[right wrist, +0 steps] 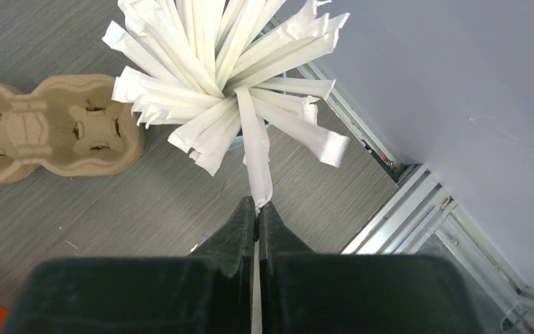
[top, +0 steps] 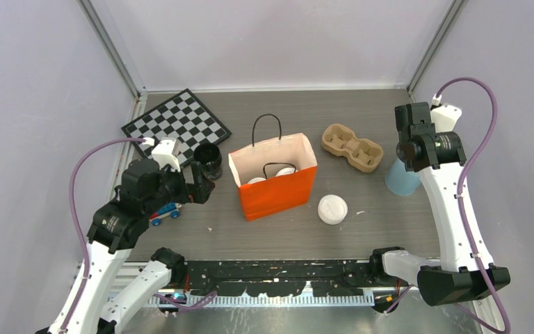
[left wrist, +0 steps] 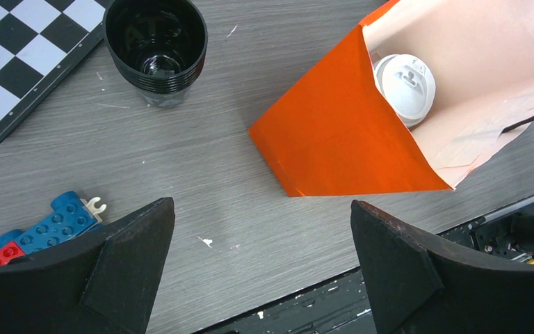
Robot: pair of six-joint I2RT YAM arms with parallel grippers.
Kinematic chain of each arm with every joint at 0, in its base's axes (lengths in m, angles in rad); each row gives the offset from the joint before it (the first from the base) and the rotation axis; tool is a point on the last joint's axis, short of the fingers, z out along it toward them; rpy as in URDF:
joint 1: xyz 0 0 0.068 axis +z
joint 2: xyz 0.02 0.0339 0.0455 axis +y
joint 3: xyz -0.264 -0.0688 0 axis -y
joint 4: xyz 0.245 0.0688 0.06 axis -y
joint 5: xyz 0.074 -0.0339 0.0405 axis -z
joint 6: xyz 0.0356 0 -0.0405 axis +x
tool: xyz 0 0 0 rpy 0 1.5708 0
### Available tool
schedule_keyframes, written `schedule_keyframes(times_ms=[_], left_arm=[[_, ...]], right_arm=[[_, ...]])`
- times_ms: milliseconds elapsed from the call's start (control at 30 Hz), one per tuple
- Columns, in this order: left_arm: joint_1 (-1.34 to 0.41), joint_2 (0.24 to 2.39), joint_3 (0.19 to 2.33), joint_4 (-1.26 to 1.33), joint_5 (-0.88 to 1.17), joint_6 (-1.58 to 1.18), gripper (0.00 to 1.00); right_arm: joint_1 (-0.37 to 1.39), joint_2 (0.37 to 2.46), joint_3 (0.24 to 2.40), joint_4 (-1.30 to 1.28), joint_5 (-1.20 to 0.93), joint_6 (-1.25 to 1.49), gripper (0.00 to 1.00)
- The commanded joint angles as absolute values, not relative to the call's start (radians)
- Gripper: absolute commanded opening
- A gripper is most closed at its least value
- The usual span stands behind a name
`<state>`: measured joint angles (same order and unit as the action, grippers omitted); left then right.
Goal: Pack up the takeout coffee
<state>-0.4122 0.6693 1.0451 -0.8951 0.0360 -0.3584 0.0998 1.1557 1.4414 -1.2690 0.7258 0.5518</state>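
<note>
The orange bag stands open in the middle of the table. Inside it a takeout coffee with a white sip lid shows, and the top view shows two white lids in there. My left gripper hovers open over bare table just left of the bag's near corner, holding nothing. My right gripper is shut on the end of one paper-wrapped straw. That straw belongs to a bunch of straws standing in a blue cup at the far right.
A black lidless cup and a chessboard sit at the back left. Blue and red toy bricks lie by the left arm. A cardboard cup carrier is behind the bag's right side. A loose white disc lies in front.
</note>
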Motion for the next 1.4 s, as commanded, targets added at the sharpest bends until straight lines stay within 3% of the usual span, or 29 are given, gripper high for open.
schedule_keyframes(times_ms=[0, 633, 900, 1167, 1367], left_arm=[[-0.416, 0.679, 1.082, -0.866, 0.021, -0.348, 1.00], [-0.416, 0.679, 1.099, -0.868, -0.040, -0.336, 1.00], [-0.416, 0.724, 1.141, -0.891, -0.054, -0.338, 1.00], [-0.417, 0.808, 1.223, -0.893, -0.005, -0.345, 1.00], [-0.416, 0.867, 1.250, -0.862, 0.081, -0.405, 0.97]], right_arm=[[0.094, 1.146, 1.529, -1.224, 0.795, 0.474, 0.01], [0.095, 1.389, 2.289, -1.425, 0.760, 0.460, 0.00], [0.094, 1.303, 2.172, -1.198, 0.296, 0.393, 0.00], [0.094, 1.271, 2.172, -1.293, -0.146, 0.349, 0.00], [0.097, 1.166, 2.037, -1.245, -0.426, 0.467, 0.00]])
